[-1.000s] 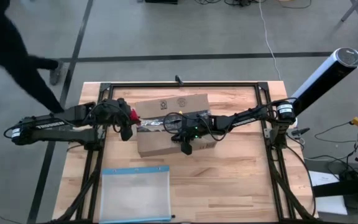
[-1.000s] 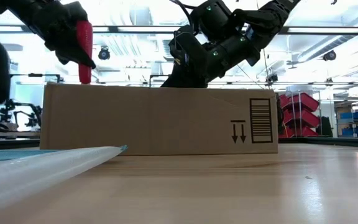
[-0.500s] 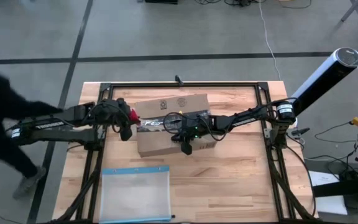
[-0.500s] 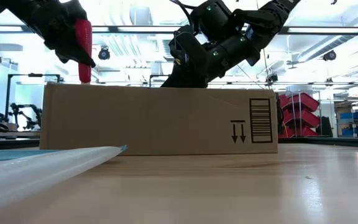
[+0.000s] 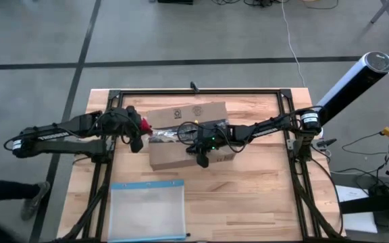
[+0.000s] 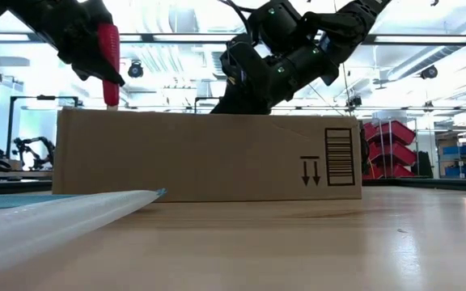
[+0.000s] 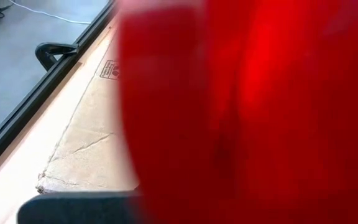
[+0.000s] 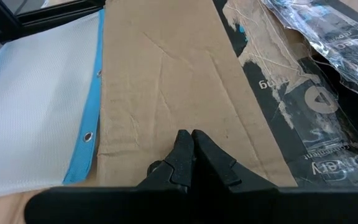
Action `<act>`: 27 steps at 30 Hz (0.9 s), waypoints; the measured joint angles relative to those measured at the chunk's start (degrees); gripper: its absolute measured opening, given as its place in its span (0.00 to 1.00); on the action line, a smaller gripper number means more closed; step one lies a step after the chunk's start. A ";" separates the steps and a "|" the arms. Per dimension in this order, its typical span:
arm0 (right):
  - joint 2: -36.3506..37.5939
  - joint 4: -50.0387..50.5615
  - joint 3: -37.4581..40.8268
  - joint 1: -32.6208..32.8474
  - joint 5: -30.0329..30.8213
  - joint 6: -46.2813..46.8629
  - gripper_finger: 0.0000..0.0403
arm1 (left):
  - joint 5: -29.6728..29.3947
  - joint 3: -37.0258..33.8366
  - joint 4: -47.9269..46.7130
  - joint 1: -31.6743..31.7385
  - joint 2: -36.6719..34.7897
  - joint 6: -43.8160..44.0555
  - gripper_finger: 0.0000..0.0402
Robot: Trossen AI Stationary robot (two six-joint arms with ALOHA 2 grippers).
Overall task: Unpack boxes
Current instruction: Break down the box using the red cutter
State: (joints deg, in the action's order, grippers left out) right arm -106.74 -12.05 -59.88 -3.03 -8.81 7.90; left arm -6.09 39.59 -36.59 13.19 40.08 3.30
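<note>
The brown cardboard box stands mid-table on its base. Its top seam is parted into a dark gap where torn paper and shiny clear tape show. My left gripper hangs over the box's left end, shut on a small red tool whose tip points down at the box's top edge. Whether the tip touches, I cannot tell. My right gripper is shut, over the middle of the box top. My left gripper holds the red tool by its upper part, pinched between the fingers from above. The tool stands nearly upright and hangs below the fingers. My right gripper has its shut fingertips on the box's near flap, beside the parted seam, slanting down from the table's right side.
A clear plastic pouch with a blue edge lies flat near the table's front edge, left of centre, close to the box's near side. A black frame runs around the table. A person's leg shows on the floor at the lower left.
Both arms and the box have kept still. A person on the floor beyond the table's left side has walked from the far end toward the near end.
</note>
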 joint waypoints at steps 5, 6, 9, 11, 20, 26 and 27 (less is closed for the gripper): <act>0.42 4.36 -0.02 -0.50 -0.52 1.23 0.00 | -1.99 0.17 0.49 0.00 1.00 -1.92 0.05; 0.48 5.68 0.37 -0.50 -0.92 1.40 0.00 | -3.33 0.11 -0.16 0.15 0.96 -2.12 0.05; 0.75 7.85 0.13 -0.50 -0.88 1.42 0.00 | -4.90 0.15 1.15 0.10 0.92 -2.80 0.05; 0.84 8.65 0.09 -0.50 -0.84 1.53 0.00 | -4.80 0.11 1.05 0.09 0.64 -2.83 0.05; 0.90 8.81 0.09 -0.48 -0.55 1.36 0.00 | -3.82 0.07 -0.23 0.00 0.95 0.19 0.05; 0.90 8.81 0.09 -0.48 -0.23 1.22 0.00 | -3.46 -0.37 0.56 -0.10 1.02 1.36 0.05; 0.90 8.81 0.09 -0.48 -0.21 1.21 0.00 | -3.11 -0.40 1.12 -0.16 0.98 1.53 0.05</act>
State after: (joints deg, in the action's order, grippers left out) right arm -105.84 -3.25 -59.79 -3.51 -9.02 9.11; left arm -9.20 39.20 -35.47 13.03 41.06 4.83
